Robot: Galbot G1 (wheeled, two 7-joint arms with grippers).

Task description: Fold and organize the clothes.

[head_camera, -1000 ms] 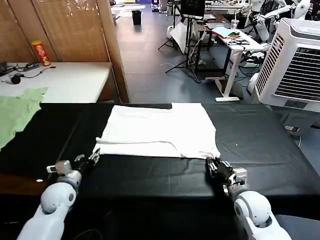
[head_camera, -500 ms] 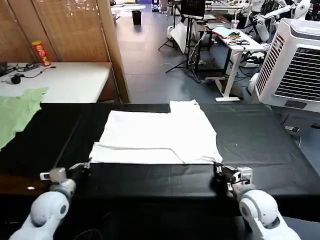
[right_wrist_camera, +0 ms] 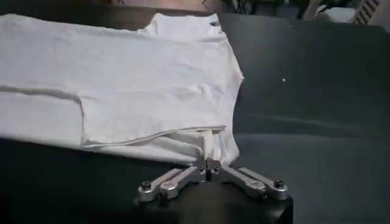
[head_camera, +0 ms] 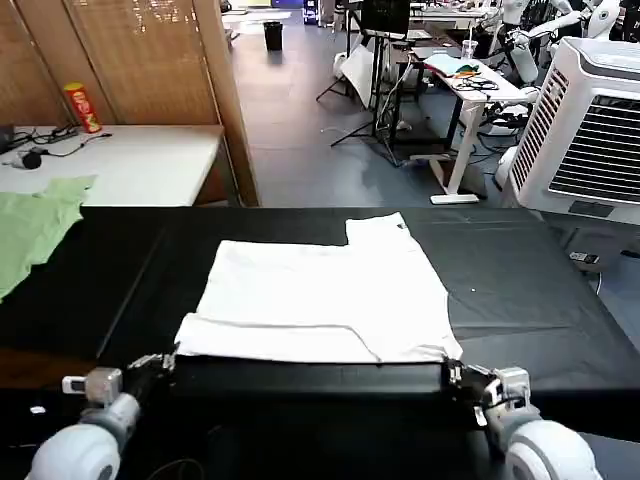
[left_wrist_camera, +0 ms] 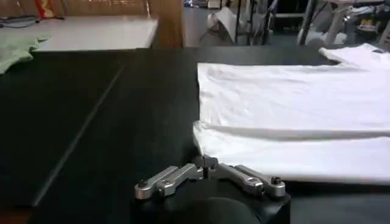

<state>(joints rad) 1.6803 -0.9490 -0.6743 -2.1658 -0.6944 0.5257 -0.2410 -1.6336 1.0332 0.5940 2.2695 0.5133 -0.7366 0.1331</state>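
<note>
The clothes are one white T-shirt (head_camera: 320, 295), spread partly folded on the black table (head_camera: 540, 290), with a sleeve pointing to the far right. My left gripper (head_camera: 165, 362) is shut on its near left corner at the table's front edge. My right gripper (head_camera: 452, 372) is shut on the near right corner. In the left wrist view the T-shirt (left_wrist_camera: 292, 103) stretches away from the closed left gripper (left_wrist_camera: 206, 163). Bunched cloth of the T-shirt (right_wrist_camera: 122, 79) runs into the shut right gripper (right_wrist_camera: 208, 167) in the right wrist view.
A pale green garment (head_camera: 35, 225) lies at the far left, half on the black table. Behind it a white table (head_camera: 130, 160) holds a red can (head_camera: 82, 107) and cables. A white air cooler (head_camera: 590, 130) stands at the far right.
Both grippers have pulled back toward the table's front edge, dragging the T-shirt nearer. The shirt's near edge now lies close to the front edge.
</note>
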